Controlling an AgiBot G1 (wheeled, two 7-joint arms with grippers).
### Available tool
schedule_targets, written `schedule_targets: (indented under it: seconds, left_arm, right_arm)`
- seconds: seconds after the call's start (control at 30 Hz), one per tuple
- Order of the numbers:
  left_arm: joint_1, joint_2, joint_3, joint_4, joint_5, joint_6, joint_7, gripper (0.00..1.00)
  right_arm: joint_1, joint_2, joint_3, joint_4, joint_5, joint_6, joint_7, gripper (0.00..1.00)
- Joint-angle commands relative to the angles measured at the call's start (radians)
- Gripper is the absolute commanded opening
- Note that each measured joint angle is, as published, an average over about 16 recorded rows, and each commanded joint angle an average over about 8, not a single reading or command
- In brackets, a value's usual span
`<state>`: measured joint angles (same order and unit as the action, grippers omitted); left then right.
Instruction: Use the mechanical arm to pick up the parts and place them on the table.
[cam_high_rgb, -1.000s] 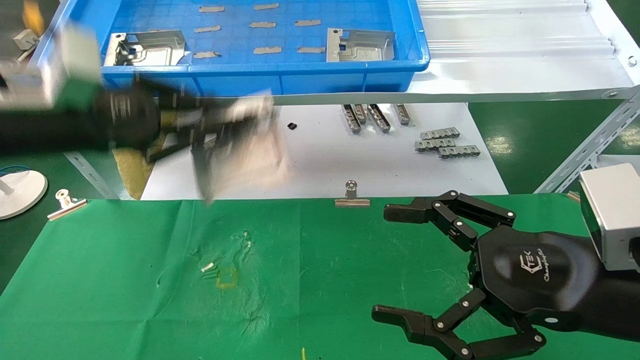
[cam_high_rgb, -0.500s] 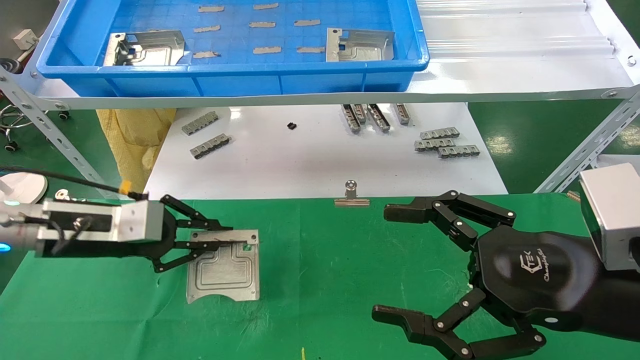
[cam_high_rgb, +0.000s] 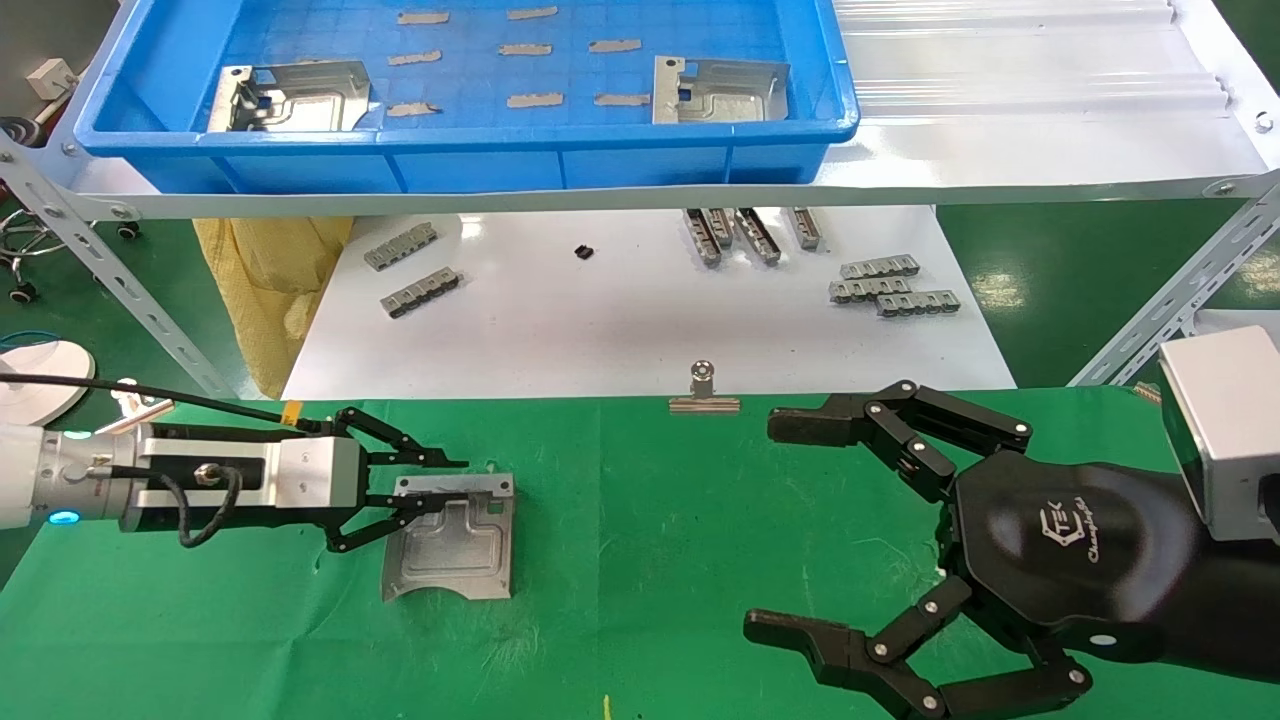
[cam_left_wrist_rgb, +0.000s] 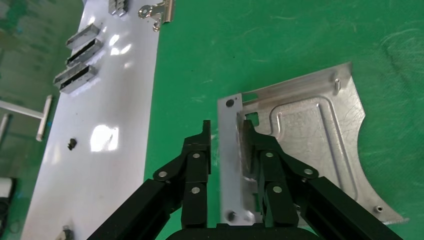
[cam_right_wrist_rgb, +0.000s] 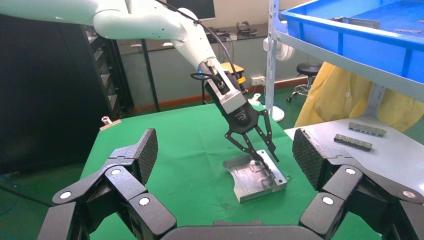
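So the left end effector (cam_high_rgb: 425, 490) sits low over the green-cloth bench (cam_high_rgb: 640, 560), its thin black fingers (cam_left_wrist_rgb: 200, 150) straddling the folded tab edge of a stamped silver plate (cam_high_rgb: 450, 540) with a narrow gap — one finger on either side, and I can't tell if they're actually pinching it. The plate lies flat on the cloth, its arched notch on the side away from that end effector's grip. The right end effector (cam_high_rgb: 790, 530) hovers over the bench's right side, claw fingers spread wide, holding nothing — well apart from the plate. Two more plates (cam_high_rgb: 290, 97) (cam_high_rgb: 715, 92) lie in the blue bin (cam_high_rgb: 500, 165) on the shelf.
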<state>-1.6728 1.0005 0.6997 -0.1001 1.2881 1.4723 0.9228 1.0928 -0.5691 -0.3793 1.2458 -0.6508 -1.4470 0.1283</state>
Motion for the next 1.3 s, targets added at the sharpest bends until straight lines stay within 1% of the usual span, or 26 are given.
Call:
schedule_targets:
  seconds: [0.03,0.2,0.3,0.4,0.57,0.67,0.77,0.93,1.03,1.3]
  left_arm:
    - [-0.001,0.007,-0.001,0.012,0.000,-0.011,0.020,1.00]
    - [-0.012,0.007,-0.011,0.041,-0.018,0.041,0.013,1.00]
    - [-0.008,0.004,-0.023,0.067,-0.036,0.086,-0.026,1.00]
    - [0.009,0.002,-0.039,0.096,-0.061,0.112,-0.086,1.00]
    - [0.042,0.000,-0.068,0.133,-0.101,0.125,-0.176,1.00]
    - [0.050,-0.001,-0.076,0.142,-0.113,0.126,-0.193,1.00]
    - [0.050,-0.002,-0.076,0.141,-0.114,0.126,-0.185,1.00]
    - [0.048,-0.004,-0.072,0.127,-0.108,0.124,-0.179,1.00]
    - [0.058,-0.012,-0.078,0.098,-0.115,0.122,-0.196,1.00]
    - [0.127,-0.059,-0.122,-0.062,-0.172,0.110,-0.312,1.00]
  right_arm:
    - [0.000,0.000,0.000,0.000,0.000,0.000,0.000,1.00]
    - [0.000,0.000,0.000,0.000,0.000,0.000,0.000,1.00]
    - [0.000,0.000,0.000,0.000,0.000,0.000,0.000,1.00]
    - [0.000,0.000,0.000,0.000,0.000,0.000,0.000,1.00]
    - [0.000,0.000,0.000,0.000,0.000,0.000,0.000,1.00]
    - [0.000,0.000,0.000,0.000,0.000,0.000,0.000,1.00]
    - [0.000,0.000,0.000,0.000,0.000,0.000,0.000,1.00]
    - [0.000,0.000,0.000,0.000,0.000,0.000,0.000,1.00]
    - [0.000,0.000,0.000,0.000,0.000,0.000,0.000,1.00]
    - [0.000,0.000,0.000,0.000,0.000,0.000,0.000,1.00]
